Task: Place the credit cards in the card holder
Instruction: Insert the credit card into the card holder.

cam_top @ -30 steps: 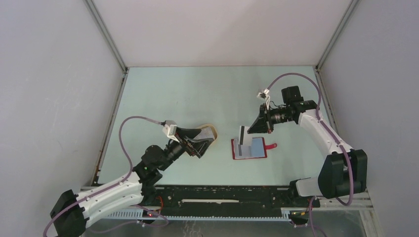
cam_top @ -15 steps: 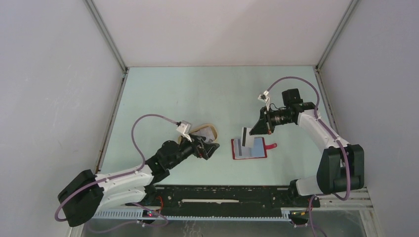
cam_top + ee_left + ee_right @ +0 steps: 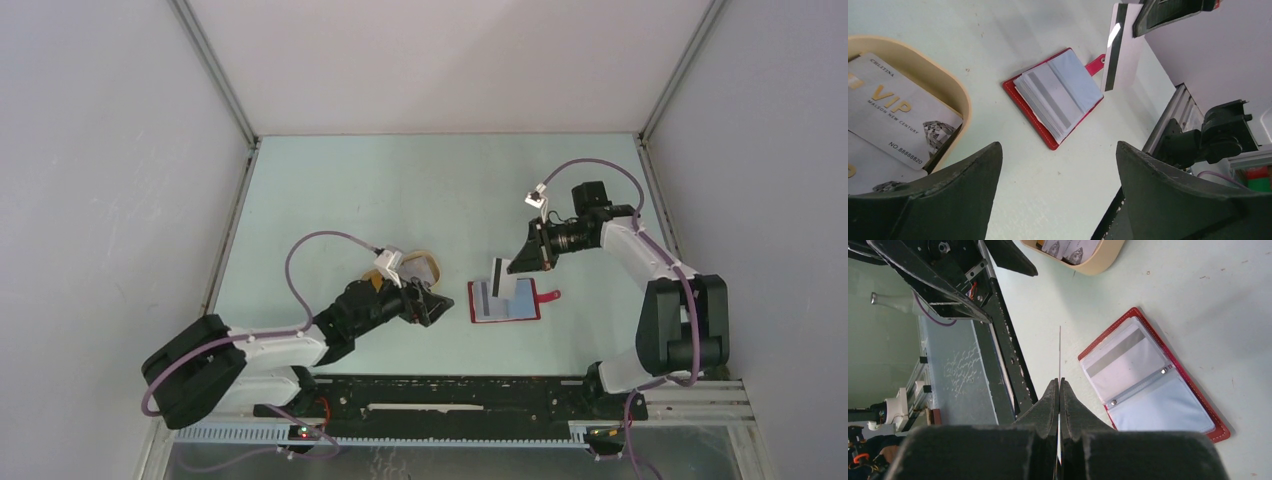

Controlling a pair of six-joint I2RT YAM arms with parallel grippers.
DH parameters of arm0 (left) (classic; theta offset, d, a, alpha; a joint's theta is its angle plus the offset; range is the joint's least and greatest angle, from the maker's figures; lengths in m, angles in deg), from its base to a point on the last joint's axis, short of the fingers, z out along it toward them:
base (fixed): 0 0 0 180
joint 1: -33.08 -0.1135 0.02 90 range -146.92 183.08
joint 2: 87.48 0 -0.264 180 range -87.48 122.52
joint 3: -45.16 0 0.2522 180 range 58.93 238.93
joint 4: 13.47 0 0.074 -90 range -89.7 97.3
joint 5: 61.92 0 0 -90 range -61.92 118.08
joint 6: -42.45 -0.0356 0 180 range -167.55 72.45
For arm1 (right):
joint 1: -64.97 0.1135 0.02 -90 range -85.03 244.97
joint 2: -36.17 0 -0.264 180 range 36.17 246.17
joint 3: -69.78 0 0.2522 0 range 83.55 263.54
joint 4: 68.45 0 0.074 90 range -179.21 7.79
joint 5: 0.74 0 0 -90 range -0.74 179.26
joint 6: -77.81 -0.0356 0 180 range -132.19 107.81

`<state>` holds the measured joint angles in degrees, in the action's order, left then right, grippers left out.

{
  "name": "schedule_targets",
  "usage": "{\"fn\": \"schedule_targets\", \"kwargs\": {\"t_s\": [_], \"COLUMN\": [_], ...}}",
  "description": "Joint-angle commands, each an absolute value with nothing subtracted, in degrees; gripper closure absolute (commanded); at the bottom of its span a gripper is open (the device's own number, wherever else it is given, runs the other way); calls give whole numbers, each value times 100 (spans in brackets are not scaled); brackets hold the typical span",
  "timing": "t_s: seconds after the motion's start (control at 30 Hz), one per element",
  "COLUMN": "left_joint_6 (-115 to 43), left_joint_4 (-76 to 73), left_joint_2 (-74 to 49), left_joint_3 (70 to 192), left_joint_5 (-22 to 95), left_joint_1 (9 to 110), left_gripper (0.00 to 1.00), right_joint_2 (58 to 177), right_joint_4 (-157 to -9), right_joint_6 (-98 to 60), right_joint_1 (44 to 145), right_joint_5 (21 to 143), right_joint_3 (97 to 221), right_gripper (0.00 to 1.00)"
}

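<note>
Right claw point(image 3: 1059, 386) clamped on a thin silvery-grey card with a dark stripe point(image 3: 1120, 45), left claw point(image 3: 1058, 150) spread wide, holding nothing.
Down on the pale green tabletop point(image 3: 400, 190): beige oval tray point(image 3: 960, 95) by my left claw, red folding card holder point(image 3: 505, 303) lying open near my held-up card, not touching it, and silvery VIP cards point(image 3: 893, 117) in that tray.

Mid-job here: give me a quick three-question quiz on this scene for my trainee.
1. True or false: the right tool is shut on a card.
2. Fill in: the red wallet lies ____ (open/closed).
3. The VIP cards lie: A) in the beige tray B) under the wallet C) on top of the wallet.
Key: 1 true; 2 open; 3 A.
</note>
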<state>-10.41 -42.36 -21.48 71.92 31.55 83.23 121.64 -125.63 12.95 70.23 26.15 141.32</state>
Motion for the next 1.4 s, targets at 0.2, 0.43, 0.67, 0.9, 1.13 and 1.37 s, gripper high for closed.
{"fn": "schedule_targets", "kwargs": {"t_s": [0.2, 0.43, 0.67, 0.9, 1.13, 1.37], "left_joint_6": [-1073, -1189, -1206, -1301, -1375, -1335], "left_joint_4": [-4485, -4279, -4109, -3969, -4017, -4079], "left_joint_2": [-1403, -627, 44, 235, 598, 1207], "left_joint_3": [7912, 8459, 8983, 9212, 9619, 9872], "left_joint_5": [2894, 2626, 2652, 2662, 3002, 3109], "left_joint_1": [8754, 9080, 9118, 9126, 9179, 9188], "left_gripper": [14, 19, 38, 49, 66, 76], "right_joint_2": [12478, 12621, 12835, 12864, 13198, 13745], "right_joint_4": [-12485, -12344, -12167, -12482, -12651, -12657], "right_joint_6": [1174, 1072, 804, 1045, 1102, 1003], "right_joint_1": [6831, 6831, 6802, 6298, 6234, 6234], "right_joint_5": [2387, 2468, 2761, 2976, 3235, 3186], "right_joint_3": [14151, 14150, 14150, 14151, 14154, 14152], "right_gripper": [100, 100, 100, 100, 100, 100]}}
